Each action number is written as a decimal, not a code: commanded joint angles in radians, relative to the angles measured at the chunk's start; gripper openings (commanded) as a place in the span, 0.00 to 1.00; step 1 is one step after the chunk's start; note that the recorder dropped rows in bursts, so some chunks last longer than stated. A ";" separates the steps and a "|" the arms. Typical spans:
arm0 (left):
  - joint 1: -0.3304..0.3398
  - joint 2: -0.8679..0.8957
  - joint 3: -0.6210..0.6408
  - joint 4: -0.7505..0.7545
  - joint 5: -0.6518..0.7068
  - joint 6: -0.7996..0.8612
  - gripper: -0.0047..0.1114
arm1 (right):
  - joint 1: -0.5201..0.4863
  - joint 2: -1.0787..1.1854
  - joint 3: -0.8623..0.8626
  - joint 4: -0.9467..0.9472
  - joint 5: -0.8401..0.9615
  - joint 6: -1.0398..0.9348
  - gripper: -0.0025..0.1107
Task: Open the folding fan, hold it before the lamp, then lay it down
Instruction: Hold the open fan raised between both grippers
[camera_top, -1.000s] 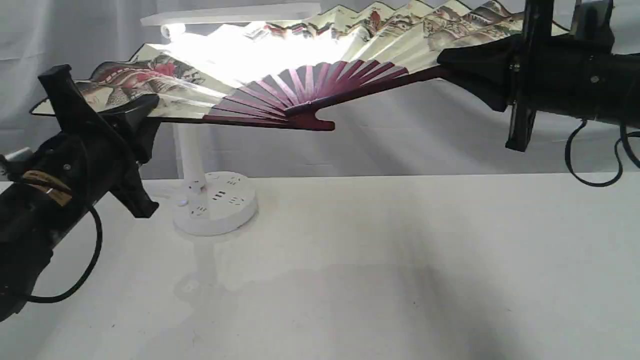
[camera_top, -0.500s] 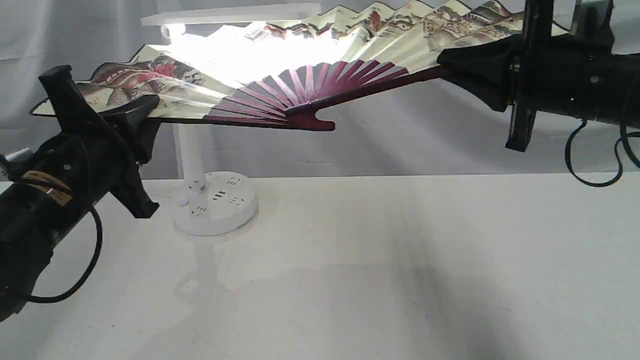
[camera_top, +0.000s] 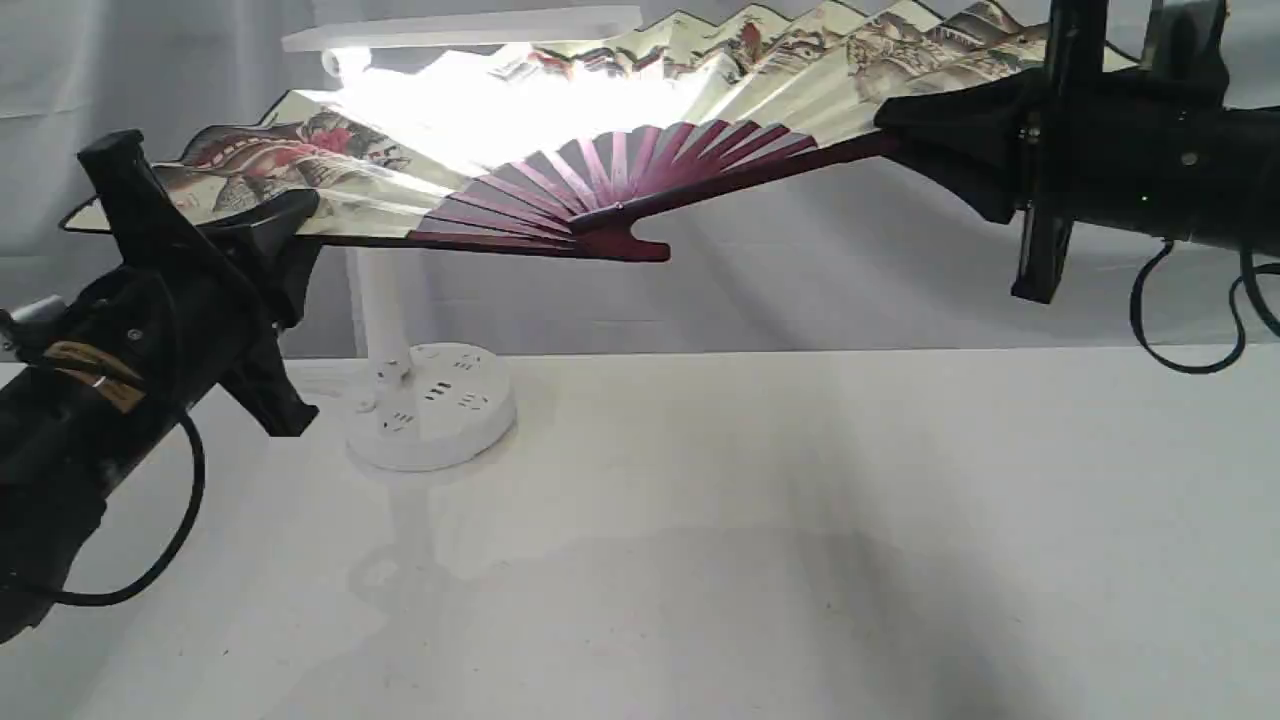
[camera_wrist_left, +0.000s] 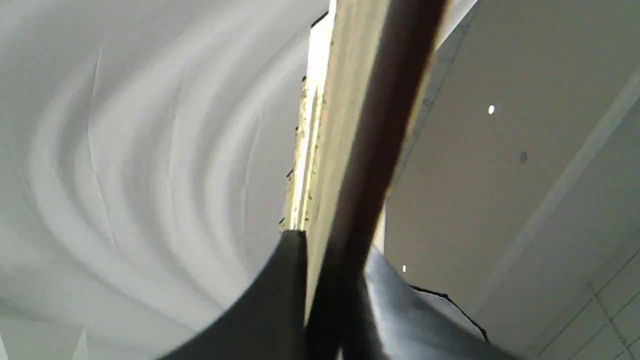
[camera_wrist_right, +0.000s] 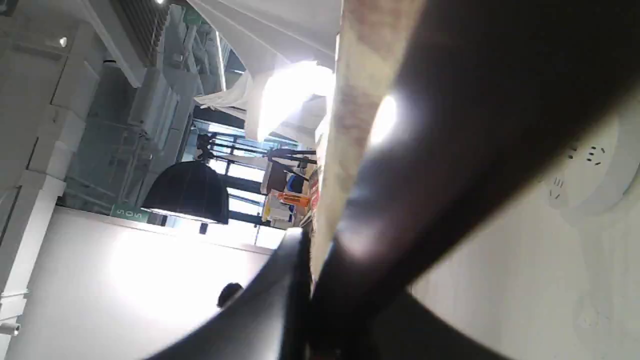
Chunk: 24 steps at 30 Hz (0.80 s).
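The folding fan (camera_top: 620, 180) is spread wide and held in the air in front of the white lamp (camera_top: 420, 400), whose light glows through its cream leaf. My left gripper (camera_top: 285, 225) is shut on the fan's left outer rib. At the other end my right gripper (camera_top: 905, 130) is shut on the right outer rib. In the left wrist view the dark rib of the fan (camera_wrist_left: 380, 130) runs out from between the black fingers (camera_wrist_left: 280, 300). The right wrist view shows the fan (camera_wrist_right: 450, 125) clamped close to the lens and the lamp base (camera_wrist_right: 595, 165) beyond it.
The white table (camera_top: 760, 540) stretches below the fan, with the lamp's round base at its back left. A white curtain (camera_top: 160, 80) hangs behind. Black cables (camera_top: 1185, 310) dangle from both arms.
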 joint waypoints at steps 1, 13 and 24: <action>0.040 -0.021 -0.009 -0.233 -0.040 -0.050 0.05 | -0.028 -0.007 -0.002 -0.028 -0.077 -0.048 0.02; 0.040 -0.021 -0.009 -0.218 -0.040 -0.050 0.05 | -0.028 -0.007 -0.002 -0.028 -0.077 -0.051 0.02; 0.040 -0.021 -0.007 -0.144 0.058 -0.049 0.05 | -0.028 -0.007 -0.002 -0.066 -0.077 -0.049 0.02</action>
